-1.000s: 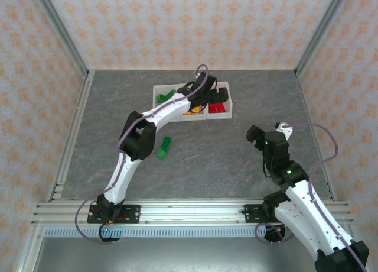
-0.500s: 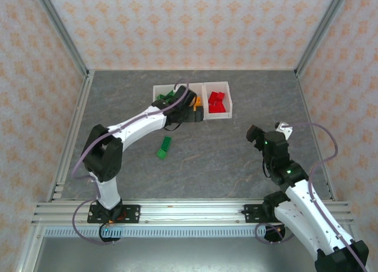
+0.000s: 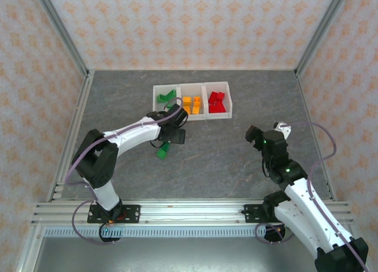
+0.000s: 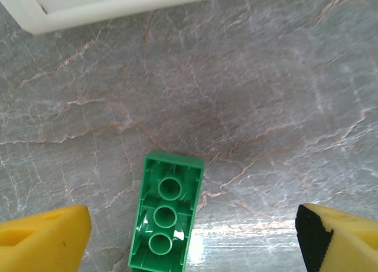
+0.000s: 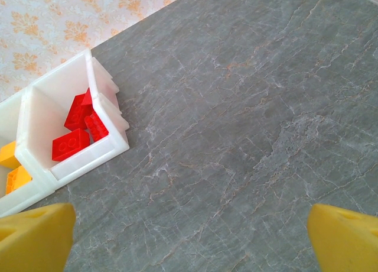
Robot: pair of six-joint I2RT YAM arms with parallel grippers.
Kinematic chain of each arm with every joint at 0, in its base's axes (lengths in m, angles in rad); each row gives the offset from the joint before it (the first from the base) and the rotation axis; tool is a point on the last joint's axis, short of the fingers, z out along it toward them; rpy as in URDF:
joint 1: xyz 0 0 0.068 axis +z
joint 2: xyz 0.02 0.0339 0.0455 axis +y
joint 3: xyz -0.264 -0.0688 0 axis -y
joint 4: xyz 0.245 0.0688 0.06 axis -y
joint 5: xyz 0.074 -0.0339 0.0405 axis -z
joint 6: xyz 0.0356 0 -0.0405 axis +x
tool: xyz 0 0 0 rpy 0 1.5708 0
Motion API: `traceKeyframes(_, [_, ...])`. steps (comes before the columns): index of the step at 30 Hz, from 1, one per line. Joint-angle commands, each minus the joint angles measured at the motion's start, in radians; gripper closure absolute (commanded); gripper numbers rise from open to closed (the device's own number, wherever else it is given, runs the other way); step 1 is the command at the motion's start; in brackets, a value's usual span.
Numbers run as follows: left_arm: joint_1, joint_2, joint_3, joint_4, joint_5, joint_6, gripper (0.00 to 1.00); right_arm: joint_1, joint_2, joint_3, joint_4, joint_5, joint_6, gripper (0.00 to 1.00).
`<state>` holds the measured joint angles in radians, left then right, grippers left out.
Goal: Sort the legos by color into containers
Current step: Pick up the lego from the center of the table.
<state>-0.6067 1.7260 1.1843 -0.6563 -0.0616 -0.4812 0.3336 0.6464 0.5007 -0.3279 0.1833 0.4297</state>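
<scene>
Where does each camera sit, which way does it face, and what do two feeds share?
Top external: above, behind the bases, looking down on the table; shows the left gripper and right gripper.
Left wrist: on the left arm, facing down at a green brick; yellow fingertips.
Right wrist: on the right arm, angled toward the containers; yellow fingertips.
Shared: top and right wrist both show the red bricks.

Bins (image 3: 218,116): three, joined. Loose green bricks (image 4: 166,222): two. Red bricks (image 5: 71,145): at least three. Orange bricks (image 3: 191,103): count unclear.
</scene>
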Motion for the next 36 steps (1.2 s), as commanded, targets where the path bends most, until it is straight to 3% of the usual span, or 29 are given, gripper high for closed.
traceKeyframes(1, [0.006, 0.037, -0.024, -0.037, -0.022, 0.025, 0.09, 0.001, -0.003, 0.0, 0.003, 0.005, -0.002, 0.0])
traceKeyframes(6, [0.028, 0.093, -0.031, -0.03, 0.005, 0.046, 0.18, 0.002, -0.002, -0.001, 0.003, 0.007, 0.0, 0.0])
traceKeyframes(10, [0.038, 0.118, -0.029, -0.013, 0.006, 0.044, 0.37, 0.002, -0.001, 0.001, 0.0, 0.009, 0.002, 0.0])
traceKeyframes(16, [0.054, 0.148, -0.023, -0.002, 0.015, 0.039, 0.44, 0.001, 0.002, 0.002, 0.0, 0.011, 0.003, 0.0])
traceKeyframes(28, [0.056, 0.158, 0.028, 0.008, 0.057, 0.006, 0.75, 0.002, 0.001, 0.009, -0.014, 0.011, 0.01, 0.0])
traceKeyframes(32, [0.055, 0.104, 0.086, -0.01, 0.033, -0.005, 0.81, 0.001, -0.003, 0.01, -0.014, 0.014, 0.009, 0.0])
traceKeyframes(36, [0.07, 0.072, 0.202, -0.042, 0.006, -0.014, 0.81, 0.001, -0.002, 0.006, -0.009, 0.015, 0.009, 0.0])
